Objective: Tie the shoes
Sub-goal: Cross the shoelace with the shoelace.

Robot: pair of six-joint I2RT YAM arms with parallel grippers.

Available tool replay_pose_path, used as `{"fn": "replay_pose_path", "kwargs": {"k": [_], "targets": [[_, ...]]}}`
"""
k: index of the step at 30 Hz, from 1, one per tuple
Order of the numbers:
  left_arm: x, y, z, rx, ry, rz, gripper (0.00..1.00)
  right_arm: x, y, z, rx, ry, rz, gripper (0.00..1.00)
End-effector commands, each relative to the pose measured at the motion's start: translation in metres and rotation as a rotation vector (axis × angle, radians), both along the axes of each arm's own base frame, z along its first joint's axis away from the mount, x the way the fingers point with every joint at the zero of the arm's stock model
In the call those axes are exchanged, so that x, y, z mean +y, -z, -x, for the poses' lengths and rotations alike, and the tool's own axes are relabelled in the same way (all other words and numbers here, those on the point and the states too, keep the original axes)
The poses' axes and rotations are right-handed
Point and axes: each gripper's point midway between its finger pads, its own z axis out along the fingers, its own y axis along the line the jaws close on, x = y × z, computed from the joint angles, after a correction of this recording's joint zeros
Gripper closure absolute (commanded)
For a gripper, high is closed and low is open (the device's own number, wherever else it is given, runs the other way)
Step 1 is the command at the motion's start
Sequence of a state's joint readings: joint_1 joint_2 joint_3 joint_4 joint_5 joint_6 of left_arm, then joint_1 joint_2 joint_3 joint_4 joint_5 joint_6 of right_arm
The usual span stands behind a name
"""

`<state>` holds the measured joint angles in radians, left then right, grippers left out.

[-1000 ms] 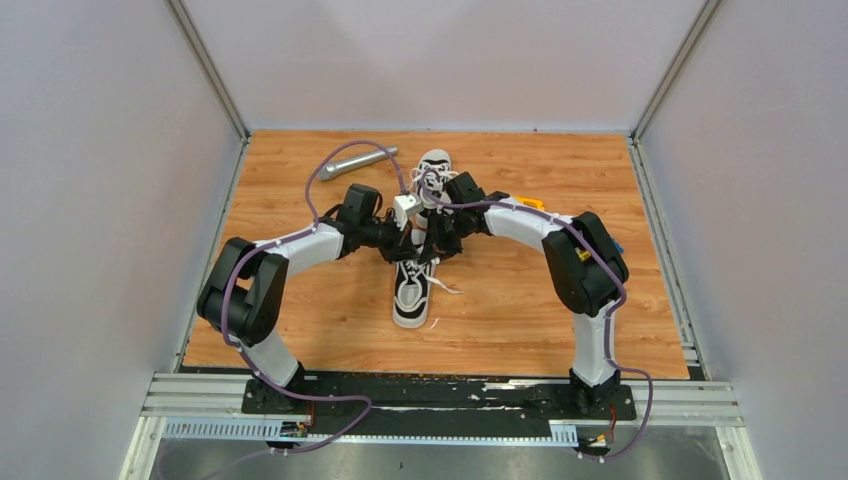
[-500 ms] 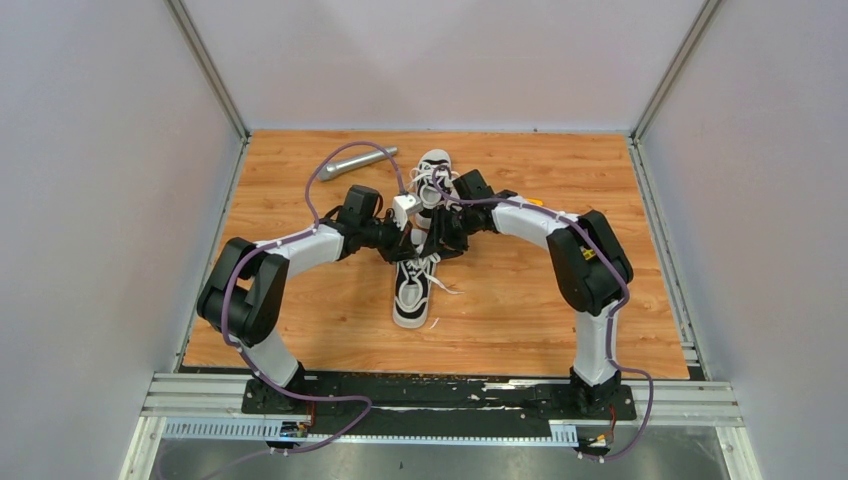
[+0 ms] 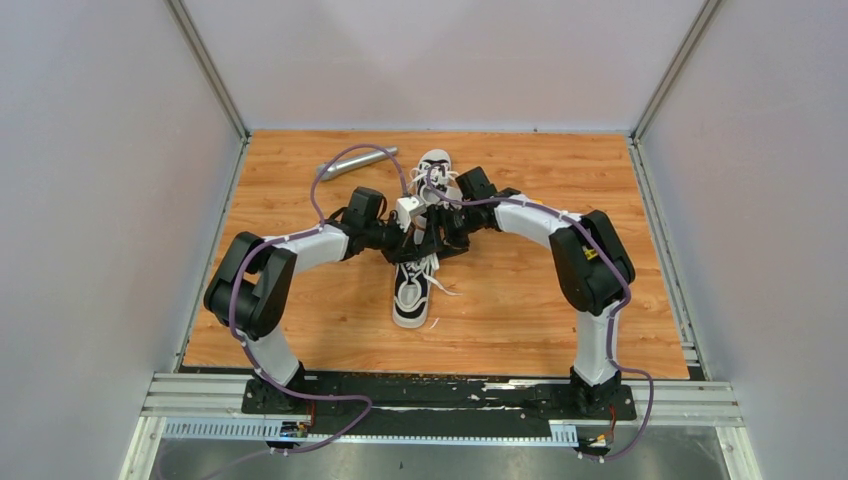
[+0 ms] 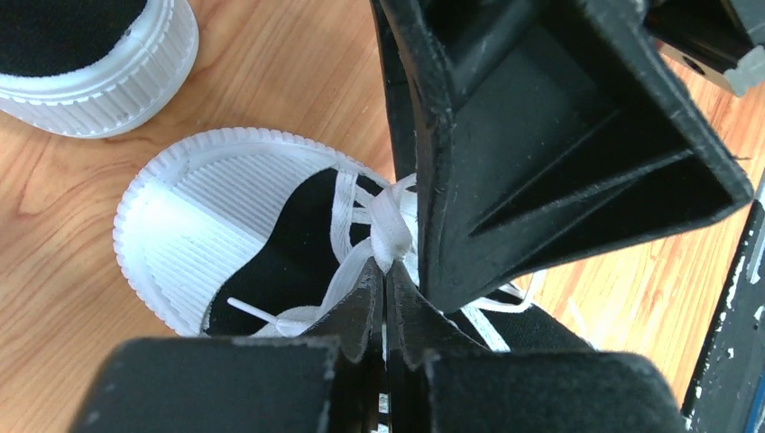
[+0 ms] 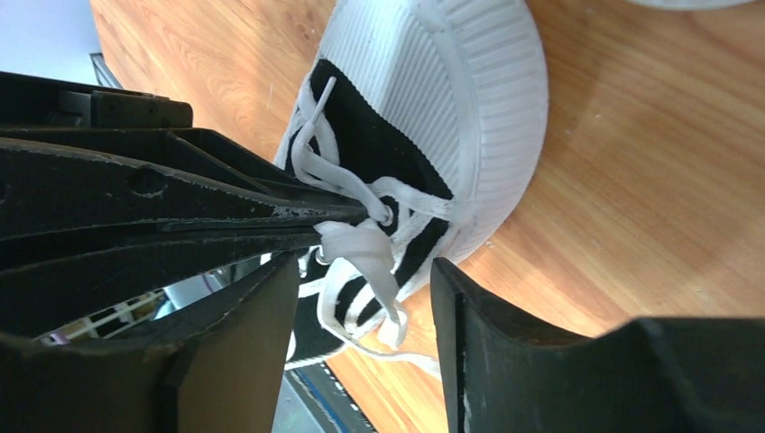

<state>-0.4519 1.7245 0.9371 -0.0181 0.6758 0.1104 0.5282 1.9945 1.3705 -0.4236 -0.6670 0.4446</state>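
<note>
Left gripper (image 4: 383, 280), jaws pressed together, pinches a white lace (image 4: 390, 230) above a black-and-white sneaker (image 4: 194, 225) with a ribbed toe cap. The right gripper's finger (image 4: 541, 135) looms alongside, while a second sneaker (image 4: 99, 63) lies nearby on the wooden table (image 4: 271, 63).

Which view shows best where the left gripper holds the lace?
The left wrist view: the left gripper, shut, pinches the lace above the shoe. The right wrist view shows that pinch sideways, beyond the open right gripper. In the top view the arms hide it.
</note>
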Motion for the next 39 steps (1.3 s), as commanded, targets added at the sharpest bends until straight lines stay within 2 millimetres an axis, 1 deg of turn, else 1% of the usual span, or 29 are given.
{"fn": "replay_pose_path", "kwargs": {"k": [1, 4, 9, 12, 14, 18, 21, 24, 28, 30, 33, 39], "targets": [[-0.012, -0.019, -0.020, -0.081, 0.009, 0.044, 1.00, -0.016, -0.016, -0.016, -0.136, -0.066, 0.023, 0.43], [-0.013, -0.019, -0.021, -0.078, 0.006, 0.045, 1.00, -0.026, -0.017, -0.024, -0.156, -0.087, 0.010, 0.43], [-0.013, -0.020, -0.022, -0.082, 0.009, 0.044, 1.00, -0.032, -0.040, -0.033, -0.236, -0.192, -0.125, 0.44], [-0.013, -0.020, -0.021, -0.080, 0.012, 0.041, 1.00, -0.033, -0.048, -0.037, -0.288, -0.248, -0.181, 0.47], [-0.012, -0.020, -0.020, -0.079, 0.012, 0.037, 1.00, -0.037, -0.042, -0.047, -0.346, -0.263, -0.148, 0.49], [-0.012, -0.021, -0.018, -0.081, 0.016, 0.039, 1.00, -0.044, -0.014, -0.072, -0.413, -0.242, -0.003, 0.52], [-0.011, -0.022, -0.018, -0.082, 0.018, 0.041, 1.00, -0.040, 0.003, -0.080, -0.427, -0.261, 0.042, 0.54], [-0.011, -0.022, -0.018, -0.086, 0.017, 0.038, 1.00, -0.030, 0.013, -0.077, -0.456, -0.309, 0.071, 0.54], [-0.010, -0.024, -0.018, -0.090, 0.017, 0.039, 1.00, -0.018, 0.017, -0.062, -0.494, -0.384, 0.086, 0.55], [-0.010, -0.025, -0.018, -0.090, 0.016, 0.039, 1.00, -0.012, 0.012, -0.053, -0.516, -0.414, 0.076, 0.54], [-0.010, -0.025, -0.018, -0.091, 0.013, 0.037, 1.00, -0.008, 0.006, -0.041, -0.527, -0.442, 0.055, 0.55], [-0.008, -0.025, -0.020, -0.098, 0.003, 0.030, 1.00, -0.011, 0.001, -0.024, -0.515, -0.455, 0.035, 0.55]]}}
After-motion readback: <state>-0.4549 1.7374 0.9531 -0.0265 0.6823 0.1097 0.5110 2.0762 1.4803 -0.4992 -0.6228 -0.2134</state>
